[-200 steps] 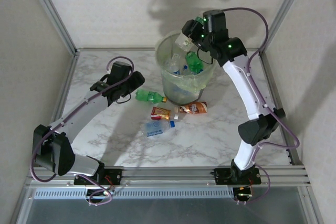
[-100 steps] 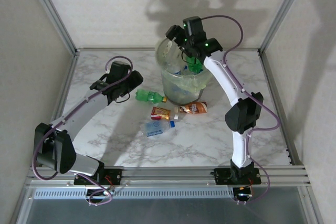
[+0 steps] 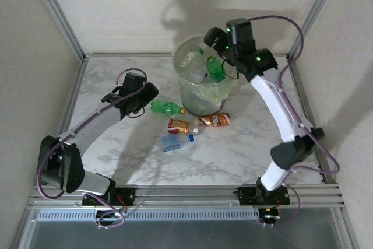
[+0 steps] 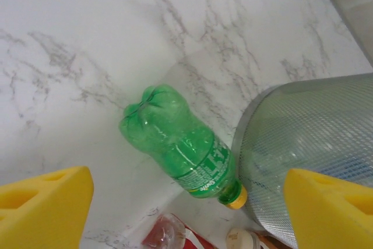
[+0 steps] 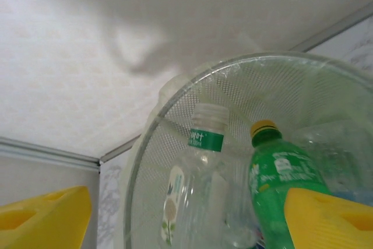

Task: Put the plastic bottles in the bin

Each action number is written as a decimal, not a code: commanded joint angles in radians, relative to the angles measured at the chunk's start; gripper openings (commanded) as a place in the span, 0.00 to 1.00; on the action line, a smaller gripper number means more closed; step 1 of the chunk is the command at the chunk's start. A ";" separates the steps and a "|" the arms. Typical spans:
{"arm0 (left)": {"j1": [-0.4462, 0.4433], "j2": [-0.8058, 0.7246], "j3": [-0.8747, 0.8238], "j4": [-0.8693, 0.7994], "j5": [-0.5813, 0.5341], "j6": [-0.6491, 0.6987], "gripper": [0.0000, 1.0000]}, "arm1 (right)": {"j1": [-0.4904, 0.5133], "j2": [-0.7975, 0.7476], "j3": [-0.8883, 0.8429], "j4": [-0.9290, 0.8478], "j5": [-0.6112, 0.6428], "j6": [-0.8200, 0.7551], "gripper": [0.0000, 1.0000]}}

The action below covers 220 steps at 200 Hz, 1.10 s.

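- The bin [image 3: 201,103] is standing on the bench [image 3: 245,144] close to the far edge, about midway along it, with a thin bag [image 3: 217,93] drooping over its rim.
- Four bottles are lying on the bench in a loose cluster on the near side of the bin, around the bench's middle.
- The green bottle [image 3: 166,107] is lying on its side, its yellow cap pointing at the bin and sitting just beside the bin's wall; whether the two are touching cannot be told.
- The red-labelled bottle [image 3: 178,125] is lying nearer the near edge, with the orange-brown bottle [image 3: 213,121] just beside it toward the right edge.
- The blue-labelled clear bottle [image 3: 175,141] is lying nearest the near edge of the four.
- The left end effector [image 3: 144,94] is hanging by the base end of the green bottle, on the side toward the left edge, and is not touching it.
- In the left wrist view the left pads [image 4: 44,202] are standing spread wide, gripping nothing, with the green bottle lying on the marble below and between them.
- The right end effector [image 3: 213,39] is hanging over the far right part of the bin's rim.
- The right pads [image 5: 332,217] are also standing spread wide and holding nothing.
- Inside the bin a clear bottle with a green band [image 5: 198,161] is leaning against the mesh wall, and a second green bottle [image 5: 280,185] with a yellow cap is resting beside it.
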 commanded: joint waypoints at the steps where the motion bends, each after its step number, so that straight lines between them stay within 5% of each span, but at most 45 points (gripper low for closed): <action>1: -0.005 -0.018 -0.033 0.015 -0.008 -0.099 0.84 | 0.019 -0.111 -0.098 0.054 -0.023 -0.111 0.86; 70: -0.041 0.112 -0.018 0.070 0.012 -0.212 0.84 | 0.025 -0.327 -0.316 0.069 -0.082 -0.181 0.86; 220: -0.066 0.446 0.190 0.052 0.019 -0.262 0.77 | 0.025 -0.380 -0.353 0.042 -0.054 -0.271 0.88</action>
